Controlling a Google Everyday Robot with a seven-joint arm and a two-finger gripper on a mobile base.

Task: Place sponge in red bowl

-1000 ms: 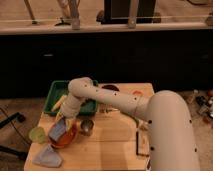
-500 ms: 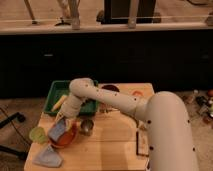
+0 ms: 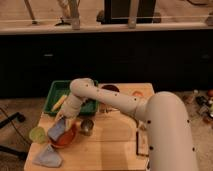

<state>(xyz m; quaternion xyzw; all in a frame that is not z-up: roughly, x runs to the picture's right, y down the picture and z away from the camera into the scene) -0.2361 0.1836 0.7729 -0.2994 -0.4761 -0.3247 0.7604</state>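
The red bowl (image 3: 66, 140) sits on the wooden table (image 3: 112, 145) at the front left. A pale blue sponge (image 3: 56, 130) leans in it, over its left rim. My gripper (image 3: 65, 118) hangs just above the bowl, at the sponge's upper edge. I cannot tell whether it still touches the sponge. The white arm (image 3: 120, 102) reaches in from the right across the table.
A green tray (image 3: 55, 91) holding a yellow item stands behind the bowl. A metal can (image 3: 87, 126) is right of the bowl, a yellow-green cup (image 3: 37, 134) left of it, a blue cloth (image 3: 48, 157) in front. A dark bowl (image 3: 111, 89) is at the back.
My gripper has opened in place over the bowl. The sponge stays at the bowl's left rim.
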